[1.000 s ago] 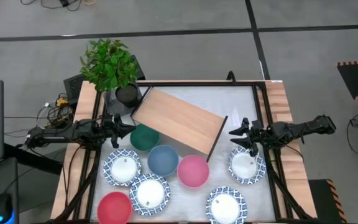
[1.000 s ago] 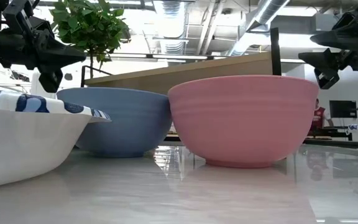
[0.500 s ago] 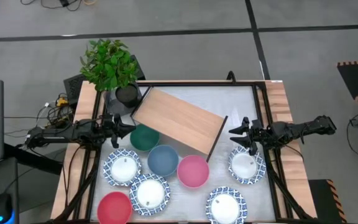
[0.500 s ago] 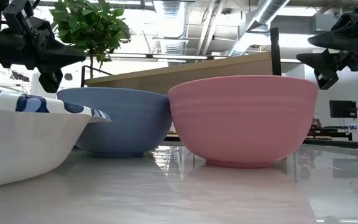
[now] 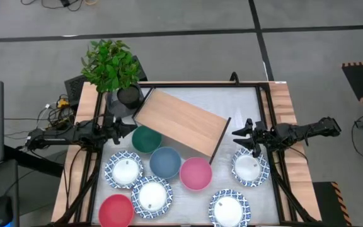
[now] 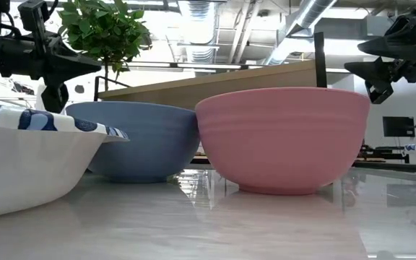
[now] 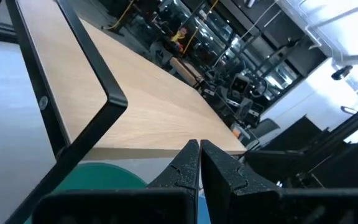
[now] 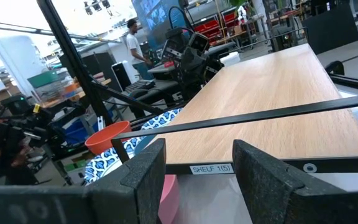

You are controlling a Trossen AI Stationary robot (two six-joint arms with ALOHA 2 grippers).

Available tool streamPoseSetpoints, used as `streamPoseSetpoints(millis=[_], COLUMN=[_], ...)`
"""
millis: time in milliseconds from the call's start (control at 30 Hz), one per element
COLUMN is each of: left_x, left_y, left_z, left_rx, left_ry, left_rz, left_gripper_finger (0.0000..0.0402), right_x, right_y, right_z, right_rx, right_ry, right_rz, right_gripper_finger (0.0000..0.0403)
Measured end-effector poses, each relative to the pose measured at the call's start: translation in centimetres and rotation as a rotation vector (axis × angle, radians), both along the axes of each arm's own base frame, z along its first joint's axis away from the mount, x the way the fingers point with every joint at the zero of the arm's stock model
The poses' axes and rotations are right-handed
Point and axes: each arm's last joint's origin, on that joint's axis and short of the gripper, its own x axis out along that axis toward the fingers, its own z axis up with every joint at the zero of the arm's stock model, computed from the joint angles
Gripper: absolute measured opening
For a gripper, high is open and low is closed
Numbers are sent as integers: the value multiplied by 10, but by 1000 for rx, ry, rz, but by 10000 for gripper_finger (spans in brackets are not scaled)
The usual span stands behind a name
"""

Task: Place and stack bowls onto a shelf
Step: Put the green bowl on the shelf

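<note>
The shelf [image 5: 181, 123], a light wooden plank, stands slantwise across the far middle of the table on thin dark end supports [image 5: 219, 140]. In front of it sit the green bowl [image 5: 146, 139], blue bowl [image 5: 165, 162], pink bowl [image 5: 196, 173] and red bowl [image 5: 116, 210]. Several white bowls with blue patterned rims stand around them, one of them [image 5: 251, 168] at the right. My left gripper [image 5: 121, 130] hovers shut beside the green bowl, off the shelf's left end. My right gripper [image 5: 241, 135] hovers open above that right-hand white bowl, facing the shelf's right end [image 8: 260, 106].
A black plant pot with a green plant [image 5: 128, 94] stands at the table's far left corner, close behind my left gripper. Bare tabletop [image 5: 244, 104] lies beyond the shelf at the far right. The bowls crowd the near half of the table.
My left gripper has rolled a little about its wrist while hovering in the same place. The bowls and the shelf have stayed where they were.
</note>
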Motion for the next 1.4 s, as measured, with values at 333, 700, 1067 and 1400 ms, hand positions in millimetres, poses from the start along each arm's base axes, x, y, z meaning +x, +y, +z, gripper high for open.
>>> streamPoseSetpoints(millis=[333,700,1067,1400], left_x=[0,0,0,0], left_y=[-1,0,0,0], left_z=[0,0,0,3], left_rx=[54,44,8,-156], left_ry=[15,13,2,-72], left_rz=[-20,5,4,-9], left_gripper_finger=[0,0,0,0], right_x=[0,0,0,0], right_y=[0,1,0,0], right_z=[0,0,0,0], right_rx=[2,24,285,504], right_ry=[0,-1,-5,-9], right_rz=[0,14,22,29], right_gripper_finger=[212,212,212,212])
